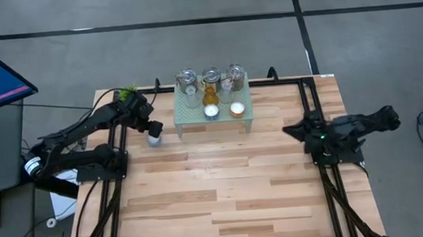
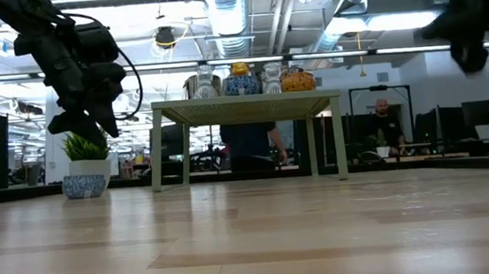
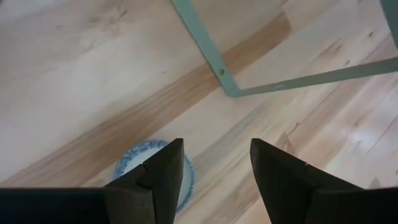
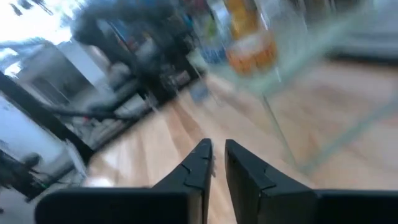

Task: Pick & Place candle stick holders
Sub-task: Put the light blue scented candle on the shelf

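We see the left pincer (image 3: 211,180) spread and empty above a blue-rimmed white cup (image 3: 149,171) on the bench (image 1: 231,192); the right pincer (image 4: 214,163) hangs nearly pressed together, empty, its view blurred; remaining holders (image 1: 211,85) crowd the mesh stand (image 1: 185,119).

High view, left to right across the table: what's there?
Left hand over a small blue-and-white cup → pale green mesh stand carrying the glass jars and tealight cups → right hand, moving on the table's right side.
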### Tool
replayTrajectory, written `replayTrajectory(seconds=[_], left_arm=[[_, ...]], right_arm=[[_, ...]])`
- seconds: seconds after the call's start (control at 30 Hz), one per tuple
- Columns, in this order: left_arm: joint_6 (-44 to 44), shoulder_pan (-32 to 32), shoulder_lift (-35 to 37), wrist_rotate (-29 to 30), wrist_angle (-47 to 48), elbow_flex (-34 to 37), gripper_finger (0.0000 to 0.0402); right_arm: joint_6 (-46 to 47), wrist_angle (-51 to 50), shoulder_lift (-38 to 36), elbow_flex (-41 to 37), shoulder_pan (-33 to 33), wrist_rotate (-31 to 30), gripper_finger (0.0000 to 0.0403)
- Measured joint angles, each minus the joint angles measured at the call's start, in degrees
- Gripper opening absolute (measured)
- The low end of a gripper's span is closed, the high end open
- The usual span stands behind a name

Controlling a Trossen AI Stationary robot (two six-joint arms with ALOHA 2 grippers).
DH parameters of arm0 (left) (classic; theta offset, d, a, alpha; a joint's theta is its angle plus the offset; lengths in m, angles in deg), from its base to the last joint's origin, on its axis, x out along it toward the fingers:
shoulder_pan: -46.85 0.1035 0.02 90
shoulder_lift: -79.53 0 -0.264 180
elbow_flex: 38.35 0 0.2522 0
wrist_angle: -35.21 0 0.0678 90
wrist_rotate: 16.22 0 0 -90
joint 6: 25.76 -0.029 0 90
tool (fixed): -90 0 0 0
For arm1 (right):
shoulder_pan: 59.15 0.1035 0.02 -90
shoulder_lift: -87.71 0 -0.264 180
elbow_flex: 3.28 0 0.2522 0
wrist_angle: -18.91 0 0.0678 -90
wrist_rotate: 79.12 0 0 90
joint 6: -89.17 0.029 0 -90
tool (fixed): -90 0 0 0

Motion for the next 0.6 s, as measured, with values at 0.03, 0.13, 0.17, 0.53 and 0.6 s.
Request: replayTrajectory(seconds=[0.03, 0.13, 0.17, 0.53, 0.6], left_arm=[[-0.37, 0.13, 0.0, 0.01, -0.02, 0.0, 0.0186], [-1.43, 0.39, 0.02, 0.16, 0.19, 0.43, 0.0186], [-1.66, 0.52, 0.04, 0.19, 0.1, 1.14, 0.0186], [4.74, 0.64, 0.04, 11.83, -1.65, 4.64, 0.0186], [6.99, 0.64, 0.02, 12.57, -1.11, 5.56, 0.0186]], right_arm=[[1.18, -0.33, -0.59, -1.97, 0.04, 0.08, 0.0036], [1.9, 5.62, -0.62, -5.48, 0.0, -0.06, 0.0025], [1.94, 6.19, -0.58, -6.42, 0.01, -0.1, 0.002], [2.59, 8.77, 0.15, -8.02, -0.02, -0.94, 0.0006], [2.59, 8.74, 0.16, -8.02, -0.02, -0.94, 0.0004]])
